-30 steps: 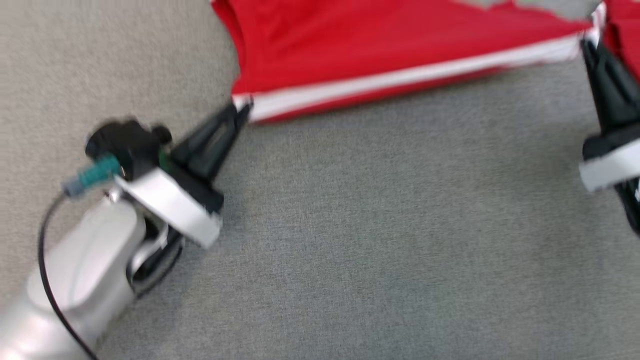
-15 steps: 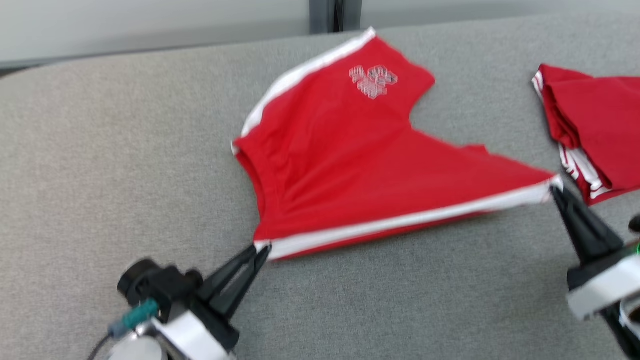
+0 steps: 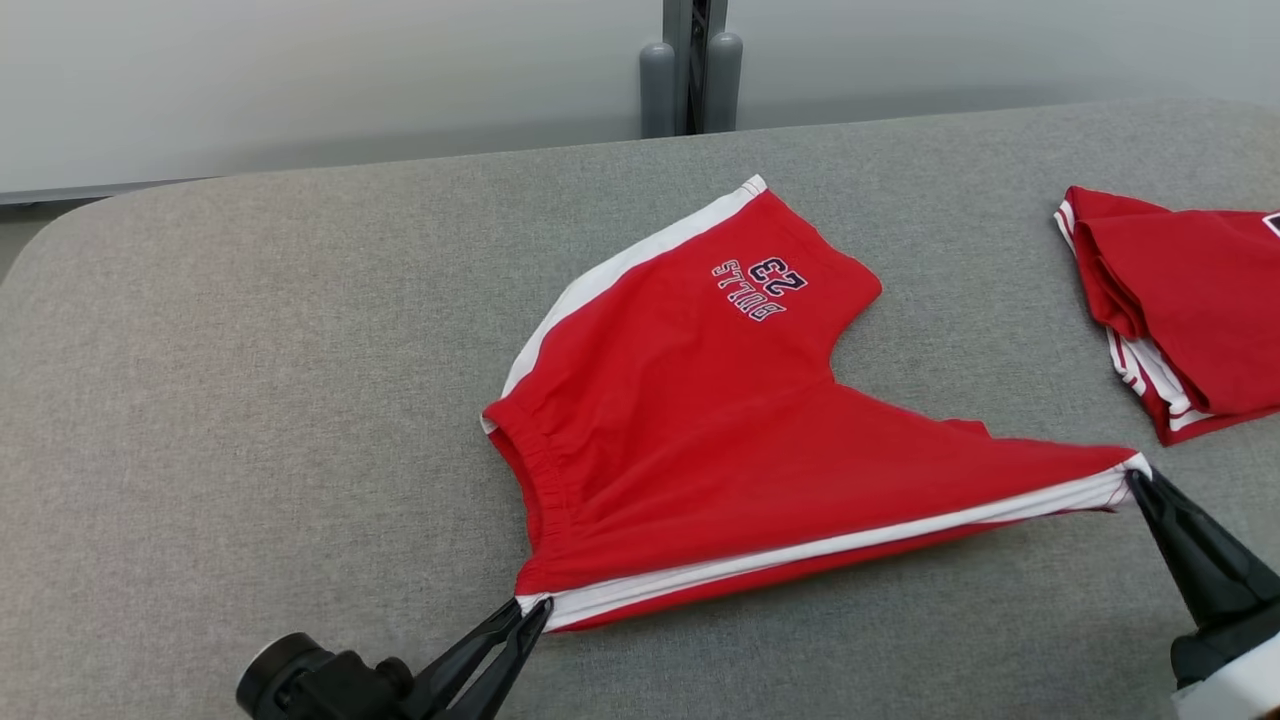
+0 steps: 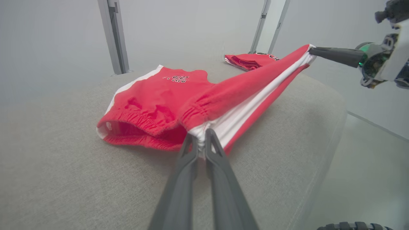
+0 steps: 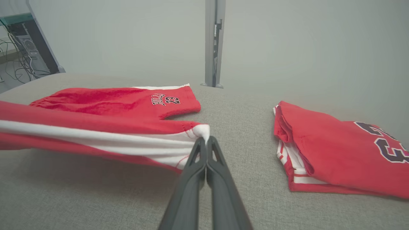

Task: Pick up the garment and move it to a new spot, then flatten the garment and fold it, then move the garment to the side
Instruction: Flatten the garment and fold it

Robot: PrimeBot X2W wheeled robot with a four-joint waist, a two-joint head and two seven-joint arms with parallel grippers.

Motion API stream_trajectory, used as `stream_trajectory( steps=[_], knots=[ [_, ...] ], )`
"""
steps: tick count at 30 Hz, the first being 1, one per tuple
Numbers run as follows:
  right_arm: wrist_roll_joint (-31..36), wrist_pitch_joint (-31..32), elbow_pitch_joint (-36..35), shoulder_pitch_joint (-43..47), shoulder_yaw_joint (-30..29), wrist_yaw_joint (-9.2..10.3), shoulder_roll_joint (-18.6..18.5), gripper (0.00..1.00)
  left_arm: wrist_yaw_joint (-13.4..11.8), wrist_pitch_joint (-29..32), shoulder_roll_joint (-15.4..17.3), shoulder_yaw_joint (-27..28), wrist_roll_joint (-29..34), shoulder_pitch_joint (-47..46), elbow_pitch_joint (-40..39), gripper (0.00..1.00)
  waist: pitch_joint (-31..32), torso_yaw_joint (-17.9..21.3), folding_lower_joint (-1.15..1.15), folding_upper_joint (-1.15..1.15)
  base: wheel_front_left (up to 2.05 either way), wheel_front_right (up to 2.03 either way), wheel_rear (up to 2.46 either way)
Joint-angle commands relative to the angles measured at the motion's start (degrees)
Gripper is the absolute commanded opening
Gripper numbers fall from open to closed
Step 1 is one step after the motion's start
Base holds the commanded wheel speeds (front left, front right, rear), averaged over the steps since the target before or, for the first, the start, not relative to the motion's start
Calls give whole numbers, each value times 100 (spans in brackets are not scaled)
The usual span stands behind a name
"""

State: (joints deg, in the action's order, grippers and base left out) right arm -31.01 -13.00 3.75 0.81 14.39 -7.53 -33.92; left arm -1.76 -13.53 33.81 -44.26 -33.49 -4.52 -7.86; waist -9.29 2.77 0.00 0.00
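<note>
Left pincer (image 3: 530, 610) closed tight on the waistband corner of the red shorts (image 3: 700, 420), at the end of the white side stripe; right pincer (image 3: 1137, 482) closed tight on the hem corner of the same stripe. The striped edge hangs taut and lifted between the two tips. The rest of the shorts lies beyond them on the grey padded table (image 3: 250, 350). Past the right pincer, apart from the shorts, rests a folded red garment (image 3: 1190, 300). Behind the table stand a pale wall and a grey post (image 3: 690, 70)

Against the head view of a second before: both pincers hold the same corners as then. The camera has tilted up, so the far leg with its "BULLS 23" print, the table's far edge and the wall have come into frame, and the blur has gone

Left wrist view: the gathered elastic waistband gapes just beside the left pincer's tips, and the table's rounded edge drops to a pale floor (image 4: 367, 166) below the right pincer. Right wrist view: a computer tower with cables (image 5: 28, 44) stands far off beyond the shorts, and a large dark number shows on the folded garment
</note>
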Motion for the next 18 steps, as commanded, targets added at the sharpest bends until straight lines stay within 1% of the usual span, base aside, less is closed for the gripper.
stream_trajectory(
  steps=[1, 4, 7, 14, 18],
  knots=[
    [12, 39, -36, 18, -107, 8, 18, 0, -47, 25, 16, 57, -83, 37, -22, 0, -4, -3, 0, 0, 0, 0, 0],
    [80, 277, -11, -187, -173, 7, 145, 0, 43, 205, -181, 23, -399, -56, -63, 0, -29, -21, 0, 0, 0, 0, 0],
    [144, 576, 184, -595, -109, 6, 263, 0, 204, 376, -470, 55, -790, -270, 22, 0, -129, -63, 0, 0, 0, 0, 0],
    [426, 1107, 1128, -2172, 77, 6, 745, 0, 506, 498, -1206, 339, -1763, -812, 506, 0, -504, -172, 0, 0, 0, 0, 0],
    [578, 1237, 1786, -3168, 396, 6, 830, 0, 605, 529, -1584, 527, -2252, -1135, 789, 0, -782, -310, 0, 0, 0, 0, 0]
  ],
)
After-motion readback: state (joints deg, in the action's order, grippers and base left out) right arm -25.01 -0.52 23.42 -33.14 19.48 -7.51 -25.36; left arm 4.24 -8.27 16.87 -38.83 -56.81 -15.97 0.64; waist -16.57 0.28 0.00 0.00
